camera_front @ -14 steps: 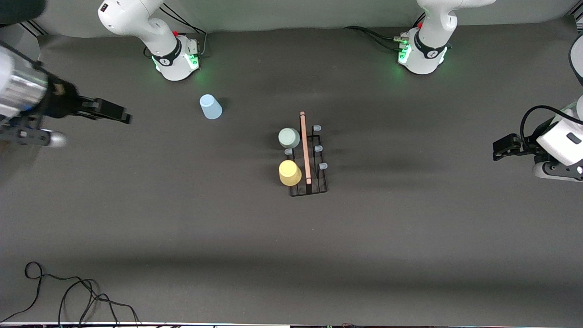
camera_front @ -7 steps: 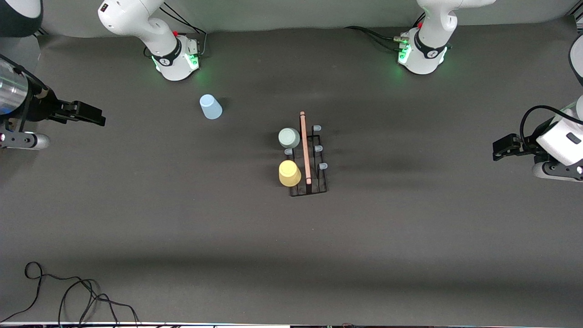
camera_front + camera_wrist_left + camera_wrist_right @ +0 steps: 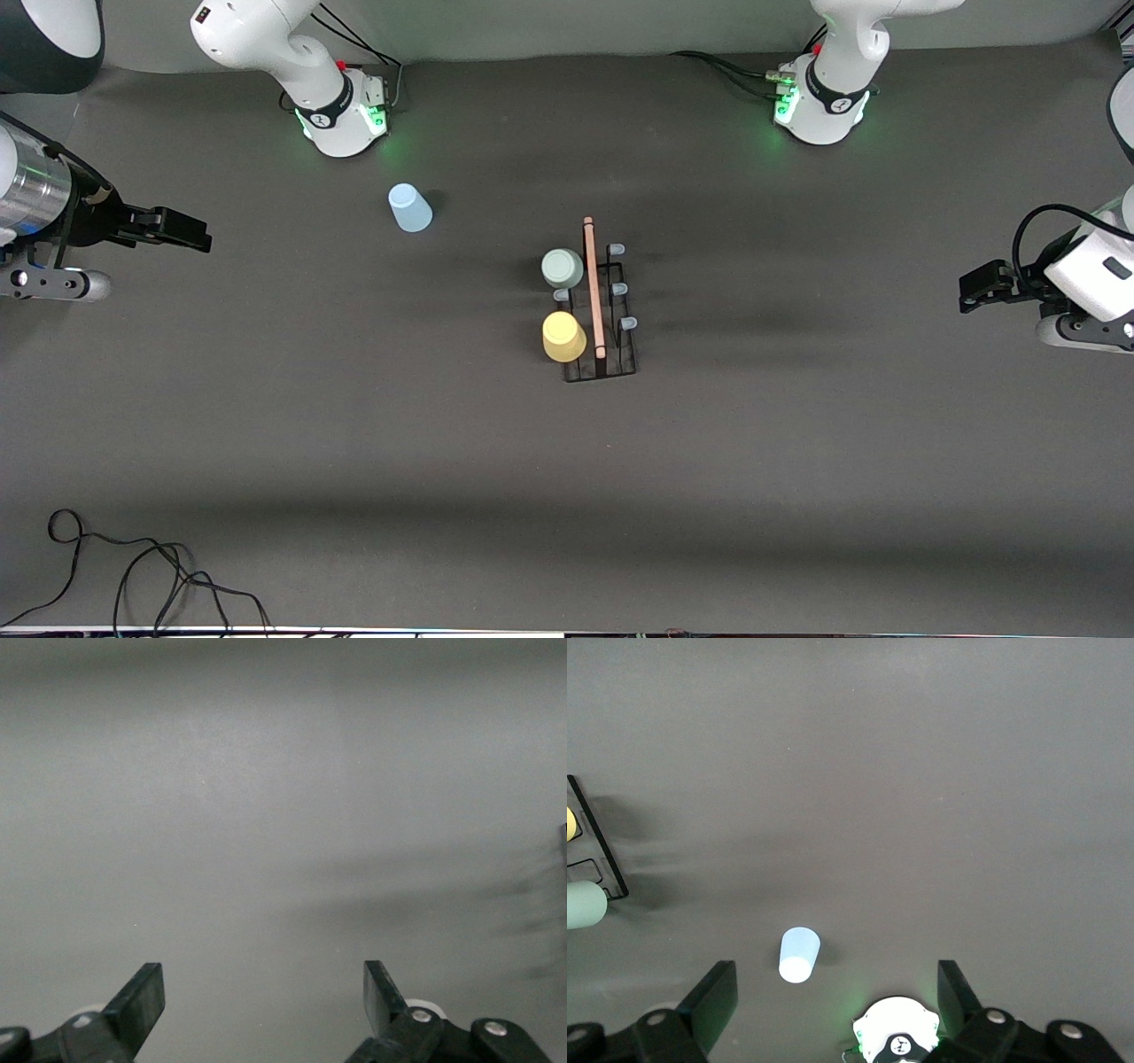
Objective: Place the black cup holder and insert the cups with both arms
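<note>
The black cup holder (image 3: 611,363) stands mid-table, its pale wooden handle (image 3: 592,283) pointing toward the front camera. A pale green cup (image 3: 562,268) and a yellow cup (image 3: 563,337) sit upturned on its prongs, on the side toward the right arm's end. The light blue cup (image 3: 409,208) stands upturned on the table, farther from the front camera and near the right arm's base; it also shows as the blue cup (image 3: 799,954). My right gripper (image 3: 182,232) (image 3: 835,988) hangs open and empty over the right arm's end. My left gripper (image 3: 979,291) (image 3: 263,985) waits open over the left arm's end.
The right arm's base (image 3: 341,115) and the left arm's base (image 3: 819,111) glow green along the table's back edge. Loose black cables (image 3: 133,576) lie at the table's front corner on the right arm's end. A corner of the holder (image 3: 594,842) shows in the right wrist view.
My right gripper has drawn back a little toward the right arm's end of the table, still open. The left arm, holder and cups have not moved.
</note>
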`<state>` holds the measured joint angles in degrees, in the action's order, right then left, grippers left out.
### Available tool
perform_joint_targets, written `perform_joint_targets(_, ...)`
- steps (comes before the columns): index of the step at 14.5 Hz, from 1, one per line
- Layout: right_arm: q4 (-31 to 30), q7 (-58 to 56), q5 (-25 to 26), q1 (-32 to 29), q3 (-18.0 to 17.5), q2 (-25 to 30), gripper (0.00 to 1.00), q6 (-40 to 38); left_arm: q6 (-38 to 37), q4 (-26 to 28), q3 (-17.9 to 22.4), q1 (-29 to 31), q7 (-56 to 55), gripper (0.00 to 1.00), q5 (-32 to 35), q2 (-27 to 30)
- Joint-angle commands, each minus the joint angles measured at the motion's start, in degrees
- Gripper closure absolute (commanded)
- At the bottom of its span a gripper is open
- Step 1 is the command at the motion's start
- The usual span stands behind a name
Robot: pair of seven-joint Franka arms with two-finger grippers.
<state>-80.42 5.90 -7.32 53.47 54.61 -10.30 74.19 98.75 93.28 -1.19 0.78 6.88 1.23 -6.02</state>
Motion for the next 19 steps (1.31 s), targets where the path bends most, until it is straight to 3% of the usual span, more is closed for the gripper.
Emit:
perform_joint_targets(1, -0.1, -1.4, 1.4, 0.8, 0.2, 0.0, 0.0, 0.5, -0.7, -0.1, 0.2, -0.4, -0.1, 0.0, 0.3, 0.8)
perform_joint_targets(4, -0.1, -1.4, 1.3, -1.9, -1.2, 0.0, 0.0, 0.5, -0.9, 0.1, 0.2, -0.3, -0.1, 0.0, 0.3, 0.8)
perform_joint_targets(9, 0.6, -1.5, 1.4, -20.3, -20.2, 1.1, 0.0, 0.4, -0.9, 0.1, 0.2, -0.3, -0.1, 0.0, 0.3, 0.8)
perform_joint_targets(17, 0.7, -1.5, 3.8, -44.7, -45.3, 2.8, 0.0, 0.5, -0.8, 0.2, 0.2, -0.3, -0.1, 0.0, 0.3, 0.7)
perform_joint_targets(19, 0.7, -1.5, 4.0, -45.7, -46.4, 2.8, 0.0, 0.5, -0.8, 0.2, 0.2, -0.3, -0.1, 0.0, 0.3, 0.7)
